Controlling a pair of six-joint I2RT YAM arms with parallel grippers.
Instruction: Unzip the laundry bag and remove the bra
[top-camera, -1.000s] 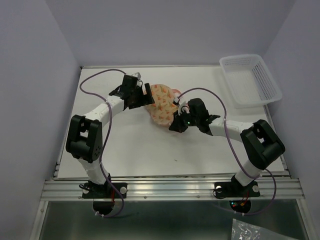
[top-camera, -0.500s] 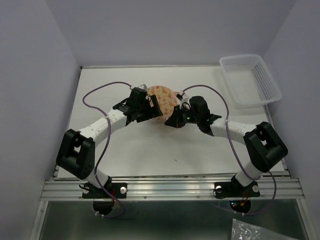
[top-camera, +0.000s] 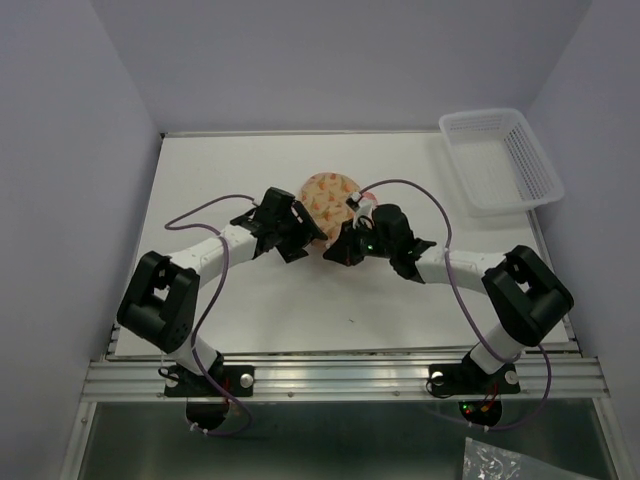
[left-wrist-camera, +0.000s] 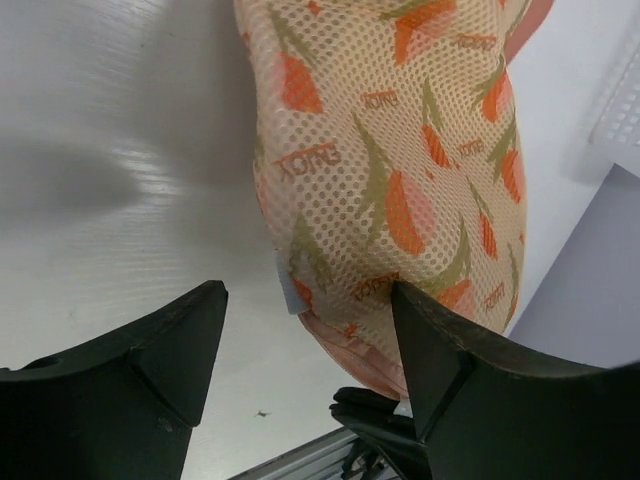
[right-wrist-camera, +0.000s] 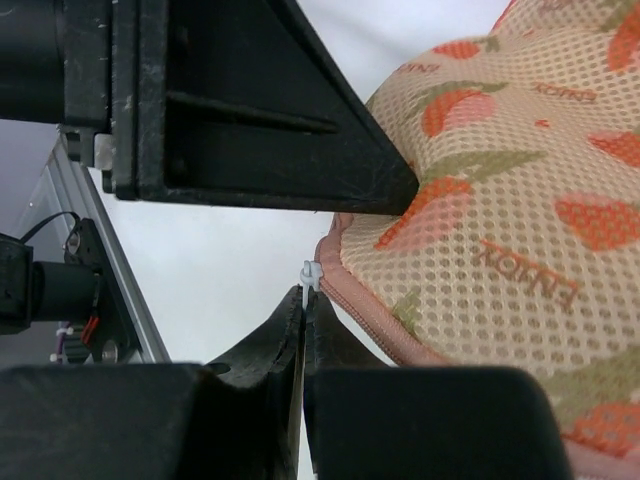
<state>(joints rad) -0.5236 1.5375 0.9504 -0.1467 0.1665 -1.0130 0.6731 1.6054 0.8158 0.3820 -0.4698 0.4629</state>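
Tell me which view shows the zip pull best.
Right wrist: the small white zip pull sits close up at the laundry bag's pink edging, pinched by the right gripper's fingers. Left wrist shows only mesh and edging; the top view is too distant to show it.

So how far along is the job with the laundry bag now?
Done: both claws are at the laundry bag. In hand: the right claw is shut on a small white tab at the pink edging, likely the zip pull; the left claw is open at the bag's edge. Left: the edging looks closed, and no bra shows outside.
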